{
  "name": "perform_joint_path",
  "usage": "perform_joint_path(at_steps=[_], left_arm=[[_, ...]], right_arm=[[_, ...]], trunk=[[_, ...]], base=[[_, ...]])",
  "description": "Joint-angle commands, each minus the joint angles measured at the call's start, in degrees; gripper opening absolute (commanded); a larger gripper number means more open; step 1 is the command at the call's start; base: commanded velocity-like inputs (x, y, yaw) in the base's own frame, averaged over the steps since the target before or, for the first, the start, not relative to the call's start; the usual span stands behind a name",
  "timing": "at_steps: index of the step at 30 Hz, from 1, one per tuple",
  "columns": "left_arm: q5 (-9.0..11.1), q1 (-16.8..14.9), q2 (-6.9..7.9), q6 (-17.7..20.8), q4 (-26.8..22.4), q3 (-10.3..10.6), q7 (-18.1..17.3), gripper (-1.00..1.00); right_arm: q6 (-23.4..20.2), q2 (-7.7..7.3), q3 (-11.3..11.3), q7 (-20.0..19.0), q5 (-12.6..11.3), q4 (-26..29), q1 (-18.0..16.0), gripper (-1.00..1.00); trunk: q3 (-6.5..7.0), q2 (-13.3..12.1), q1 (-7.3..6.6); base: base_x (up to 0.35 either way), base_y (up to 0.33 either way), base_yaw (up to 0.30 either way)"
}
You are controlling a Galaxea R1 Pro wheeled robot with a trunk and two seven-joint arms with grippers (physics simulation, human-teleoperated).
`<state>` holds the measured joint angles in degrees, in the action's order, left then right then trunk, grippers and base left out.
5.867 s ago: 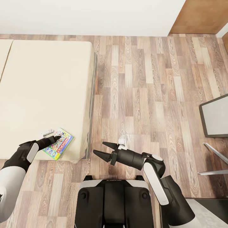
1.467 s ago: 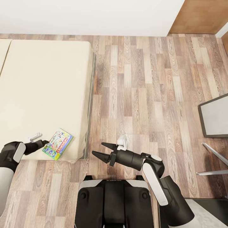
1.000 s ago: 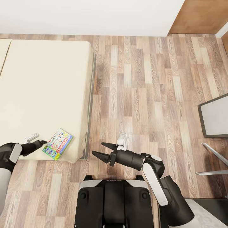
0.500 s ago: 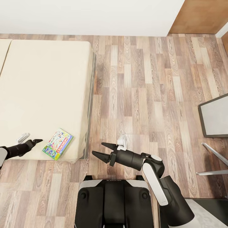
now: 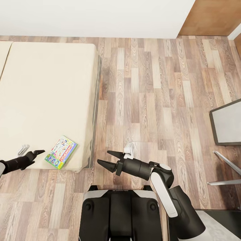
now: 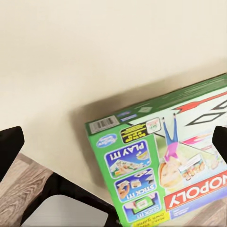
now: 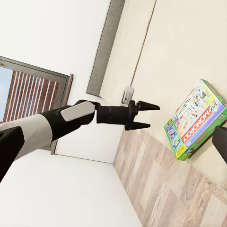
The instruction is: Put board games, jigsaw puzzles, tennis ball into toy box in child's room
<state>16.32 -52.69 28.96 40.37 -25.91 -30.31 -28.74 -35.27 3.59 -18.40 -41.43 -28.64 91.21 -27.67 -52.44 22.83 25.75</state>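
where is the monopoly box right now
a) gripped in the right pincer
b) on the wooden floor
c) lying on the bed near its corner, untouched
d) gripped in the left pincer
c: the Monopoly box lies flat on the bed near its corner, with the open left pincer beside it and apart, and the open right pincer over the floor.

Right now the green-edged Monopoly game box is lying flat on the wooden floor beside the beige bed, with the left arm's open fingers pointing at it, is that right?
Not quite. The head view shows the green-edged Monopoly game box lying flat on the beige bed, near its corner, not on the wooden floor. The rest holds: the left gripper points at it with its fingers open, short of touching it.
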Motion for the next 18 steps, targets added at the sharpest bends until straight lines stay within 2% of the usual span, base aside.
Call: perform_joint_path(at_steps=[1, 18], left_arm=[[0.0, 0.0, -0.03, 0.3, 0.4, -0.3, -0.2, 1.0], [0.4, 0.0, -0.56, 0.1, 1.4, -0.4, -0.8, 1.0]], right_arm=[[-0.4, 0.02, 0.0, 0.0, -0.4, 0.0, 0.0, 1.0], [-0.4, 0.02, 0.0, 0.0, -0.4, 0.0, 0.0, 1.0]], trunk=[[-0.06, 0.1, 0.03], [-0.06, 0.1, 0.03]], base=[[0.0, 0.0, 0.0], [0.0, 0.0, 0.0]])
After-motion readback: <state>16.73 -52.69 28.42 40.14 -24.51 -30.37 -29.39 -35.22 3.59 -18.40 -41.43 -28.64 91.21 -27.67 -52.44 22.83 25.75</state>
